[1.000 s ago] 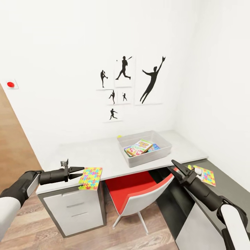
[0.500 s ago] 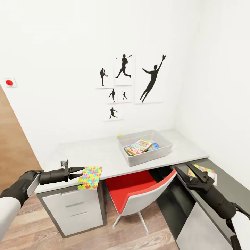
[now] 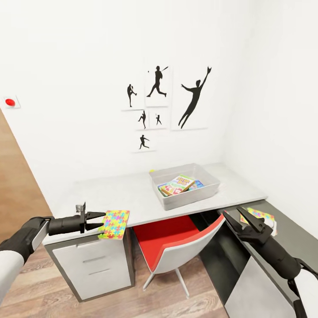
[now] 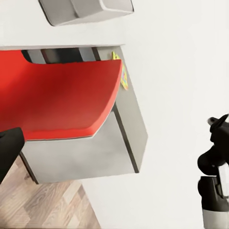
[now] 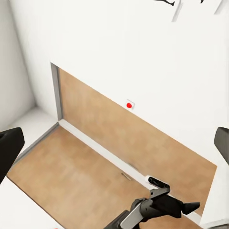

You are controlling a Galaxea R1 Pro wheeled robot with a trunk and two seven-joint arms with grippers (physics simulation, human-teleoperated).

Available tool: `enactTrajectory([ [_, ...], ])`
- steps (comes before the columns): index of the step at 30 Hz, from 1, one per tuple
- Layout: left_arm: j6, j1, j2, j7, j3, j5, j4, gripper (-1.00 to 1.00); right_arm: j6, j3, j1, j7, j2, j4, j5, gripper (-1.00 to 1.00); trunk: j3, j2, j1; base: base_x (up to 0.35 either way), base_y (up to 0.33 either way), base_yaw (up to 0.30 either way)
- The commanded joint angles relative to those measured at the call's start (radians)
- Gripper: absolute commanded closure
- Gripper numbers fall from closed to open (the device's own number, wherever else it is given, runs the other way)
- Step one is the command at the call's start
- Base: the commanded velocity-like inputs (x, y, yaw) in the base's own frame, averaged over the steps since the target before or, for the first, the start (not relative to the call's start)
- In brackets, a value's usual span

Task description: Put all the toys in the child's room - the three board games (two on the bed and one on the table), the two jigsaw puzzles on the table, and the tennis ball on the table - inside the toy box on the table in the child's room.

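The toy box (image 3: 164, 199) stands on the table (image 3: 115, 192) and holds board games (image 3: 178, 184), one of them small and blue (image 3: 197, 184). The tennis ball (image 3: 151, 171) peeks out behind the box's far left corner. One jigsaw puzzle (image 3: 115, 218) overhangs the table's front edge. My left gripper (image 3: 102, 219) is open, its tips at that puzzle's left edge. A second jigsaw puzzle (image 3: 263, 216) lies on the lower dark desk (image 3: 293, 234). My right gripper (image 3: 240, 217) hangs open just in front of it, its fingers (image 5: 9, 148) spread wide with nothing between them.
A red and white chair (image 3: 176, 247) is pushed under the table between my arms. The white-grey drawer unit (image 3: 95, 265) stands under the table's left end. Sports silhouettes (image 3: 193, 99) hang on the white wall. There is wood-plank floor (image 3: 39, 291) at the lower left.
My right gripper dropped down and to the right, to the edge of the dark desk by the second puzzle. The left arm held still. The view shifted slightly.
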Motion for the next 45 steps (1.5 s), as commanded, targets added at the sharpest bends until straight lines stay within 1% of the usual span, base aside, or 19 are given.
enactTrajectory([
  [1, 0.012, -0.001, 0.002, -0.002, -0.006, 0.006, 0.000, -1.00, 0.004, -0.001, -0.001, 0.003, 0.000, 0.000, 0.001, -1.00, -0.005, -0.008, 0.004, 0.000, 0.000, 0.000],
  [5, 0.027, -0.001, -0.002, -0.001, -0.009, 0.006, 0.000, -1.00, 0.003, -0.002, -0.001, 0.002, -0.001, 0.000, 0.004, -1.00, -0.017, -0.036, 0.019, 0.000, 0.000, 0.000],
  [9, 0.032, -0.001, 0.001, -0.001, -0.008, 0.005, 0.000, -1.00, 0.002, -0.001, -0.001, 0.001, 0.000, 0.000, 0.004, -1.00, -0.030, -0.064, 0.035, 0.000, 0.000, 0.000],
  [20, 0.032, -0.001, 0.004, 0.000, -0.007, 0.005, 0.002, -1.00, 0.000, -0.002, -0.001, -0.035, 0.000, 0.000, 0.004, -1.00, -0.064, -0.141, 0.077, 0.000, 0.000, 0.000],
  [38, 0.032, -0.001, 0.005, 0.004, -0.007, 0.005, 0.003, -1.00, -0.001, -0.002, -0.001, -0.042, -0.001, 0.001, 0.004, -1.00, -0.120, -0.267, 0.146, 0.000, 0.000, 0.000],
  [40, 0.033, -0.001, 0.008, 0.004, -0.006, 0.005, 0.003, -1.00, -0.001, -0.002, -0.001, -0.042, -0.001, 0.001, 0.004, -1.00, -0.127, -0.281, 0.154, 0.000, 0.000, 0.000],
  [45, 0.057, -0.002, 0.034, 0.002, -0.005, 0.005, 0.003, -1.00, -0.001, -0.003, -0.001, -0.043, -0.001, 0.002, 0.004, -1.00, -0.142, -0.316, 0.173, 0.000, 0.000, 0.000],
])
